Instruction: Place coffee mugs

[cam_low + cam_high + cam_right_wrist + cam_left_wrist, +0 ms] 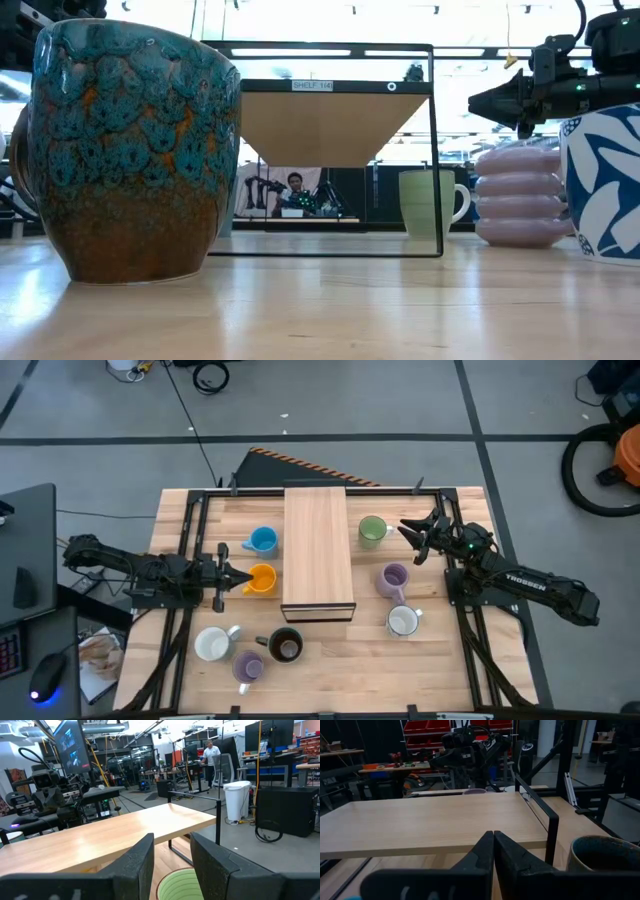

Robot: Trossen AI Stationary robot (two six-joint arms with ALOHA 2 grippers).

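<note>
Several coffee mugs stand upright on the wooden table around a low wooden shelf (318,550). Left of it are a blue mug (262,541) and an orange one (260,579). Right of it are a green mug (372,530), a lilac one (394,579) and a white one (402,621). Near the front edge stand a white mug (212,644), a dark one (286,645) and a lilac one (247,666). My left gripper (243,577) is shut and empty, held level beside the orange mug. My right gripper (172,855) is open, level, raised above the green mug (182,885).
The shelf has a black metal frame (552,832) and a plain top (430,822). Black rails (190,530) run along the table's left and right sides. In the low view the dark glazed mug (130,150) fills the left foreground. A person shows in the room beyond.
</note>
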